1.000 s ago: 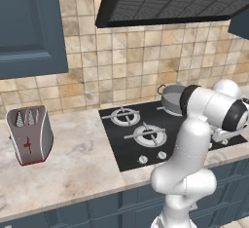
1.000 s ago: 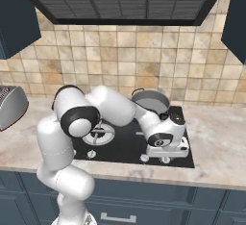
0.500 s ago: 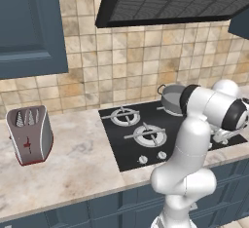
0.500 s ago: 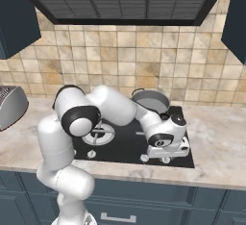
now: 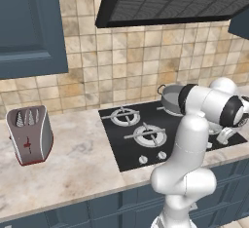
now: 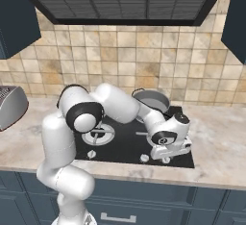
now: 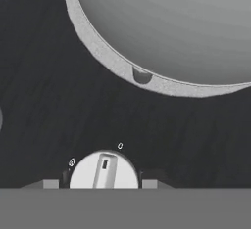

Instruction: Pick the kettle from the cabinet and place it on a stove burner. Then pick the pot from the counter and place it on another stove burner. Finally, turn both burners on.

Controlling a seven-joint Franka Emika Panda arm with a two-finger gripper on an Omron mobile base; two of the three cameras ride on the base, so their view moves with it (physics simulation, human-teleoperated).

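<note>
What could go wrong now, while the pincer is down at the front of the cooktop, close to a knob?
1. The pincer straddles the small round silver knob with little room either side, so it could slip off when turning.
2. The large grey pot sits close behind; the hand could bump it.
3. Neighbouring knobs are near, so the wrong burner may be lit.

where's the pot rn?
The pot sits on the back right burner of the black cooktop, against the tiled wall, just behind the arm's wrist. In the left base view it shows at the cooktop's far right, partly hidden by the arm.
</note>
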